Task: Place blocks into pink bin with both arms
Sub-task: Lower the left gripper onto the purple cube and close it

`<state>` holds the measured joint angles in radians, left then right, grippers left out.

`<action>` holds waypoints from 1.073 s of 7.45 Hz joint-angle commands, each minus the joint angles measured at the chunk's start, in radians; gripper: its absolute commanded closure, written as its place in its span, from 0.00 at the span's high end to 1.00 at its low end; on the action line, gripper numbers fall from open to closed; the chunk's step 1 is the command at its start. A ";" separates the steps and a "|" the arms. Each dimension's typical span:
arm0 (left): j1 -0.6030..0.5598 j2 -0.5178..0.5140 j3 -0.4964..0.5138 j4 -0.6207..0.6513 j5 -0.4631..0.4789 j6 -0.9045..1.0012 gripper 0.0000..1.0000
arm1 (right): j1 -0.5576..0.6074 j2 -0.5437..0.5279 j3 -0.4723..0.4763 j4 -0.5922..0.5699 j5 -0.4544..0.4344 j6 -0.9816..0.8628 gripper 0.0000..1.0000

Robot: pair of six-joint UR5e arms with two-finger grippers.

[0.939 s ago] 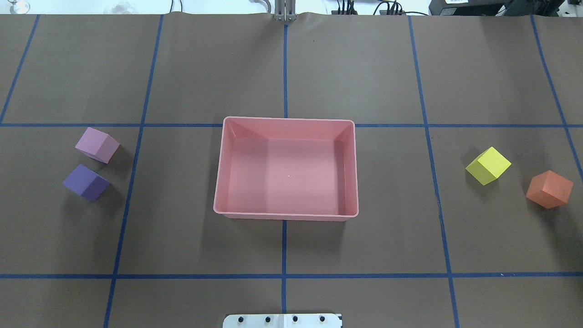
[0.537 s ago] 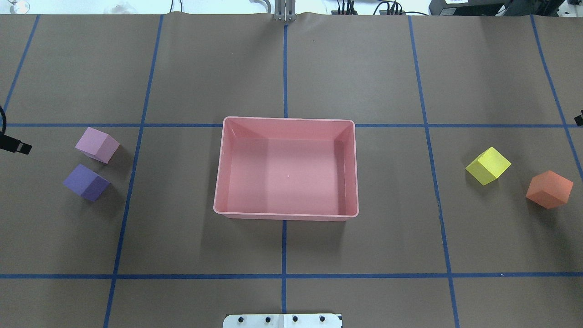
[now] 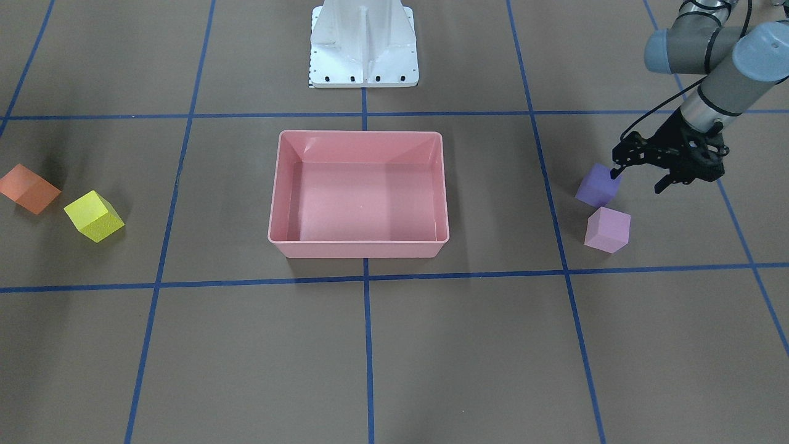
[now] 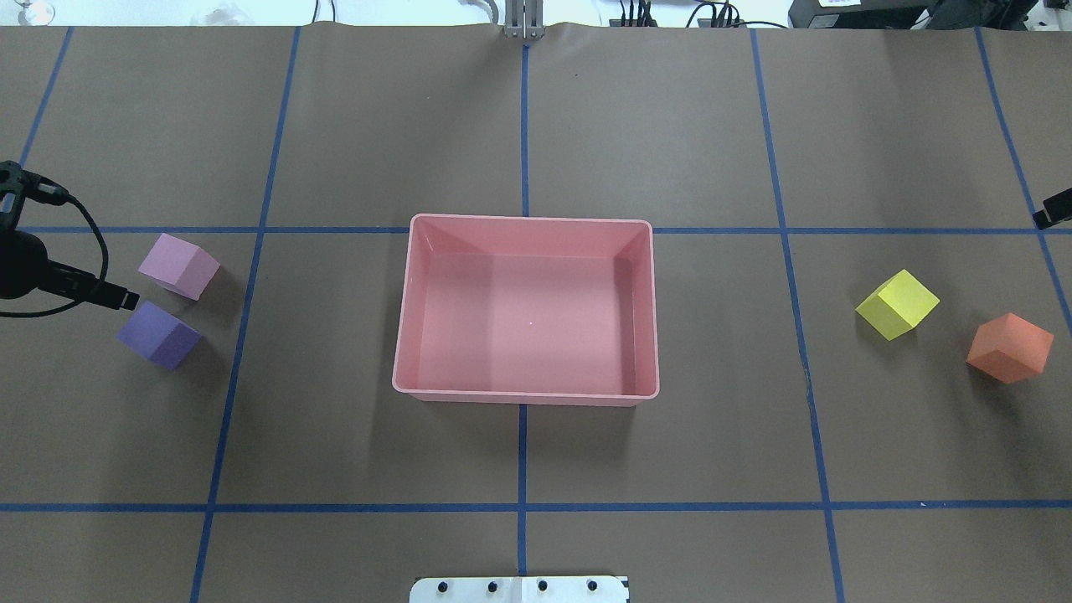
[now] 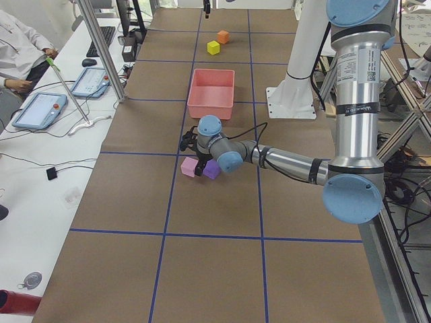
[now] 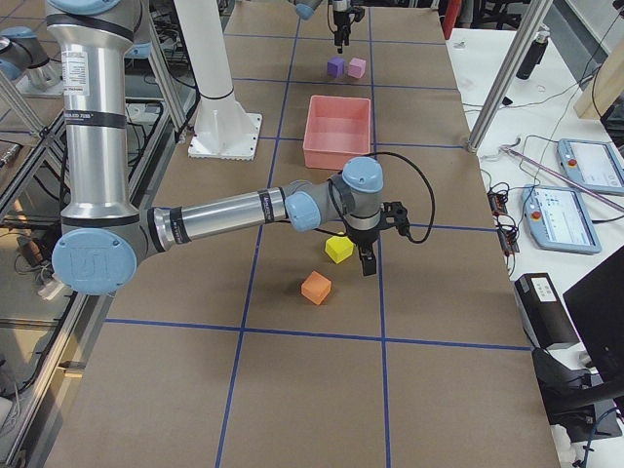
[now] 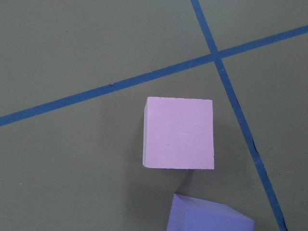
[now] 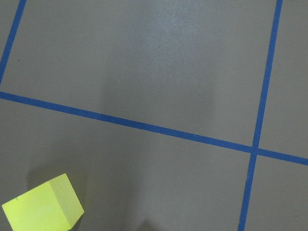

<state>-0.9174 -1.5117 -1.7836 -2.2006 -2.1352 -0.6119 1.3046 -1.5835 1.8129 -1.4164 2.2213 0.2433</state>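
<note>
The pink bin stands empty at the table's middle. The light pink cube and the purple cube lie to its left, the yellow cube and the orange cube to its right. My left gripper is open and empty, hovering just beside the purple cube. The left wrist view looks down on the light pink cube. My right gripper hangs beside the yellow cube; it is open. The right wrist view shows the yellow cube.
The white base pedestal stands behind the bin on the robot's side. Blue tape lines cross the brown table cover. An operators' bench with tablets runs along the table's far side.
My left arm has come in from the left edge towards the purple and light pink cubes. A black part of my right arm has come in at the right edge. The cubes and the bin have not moved.
</note>
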 commanded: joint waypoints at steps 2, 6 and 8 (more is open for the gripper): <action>0.098 -0.001 0.001 -0.001 0.047 -0.012 1.00 | -0.001 0.000 0.000 0.004 0.000 0.001 1.00; 0.161 0.001 0.012 0.002 0.130 -0.014 0.51 | -0.001 0.000 -0.001 0.002 0.000 0.001 1.00; 0.160 -0.002 -0.006 0.005 0.121 -0.015 0.00 | -0.001 0.000 -0.001 0.002 0.000 0.001 1.00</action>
<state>-0.7585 -1.5123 -1.7772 -2.1970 -2.0118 -0.6261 1.3039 -1.5831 1.8118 -1.4143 2.2212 0.2439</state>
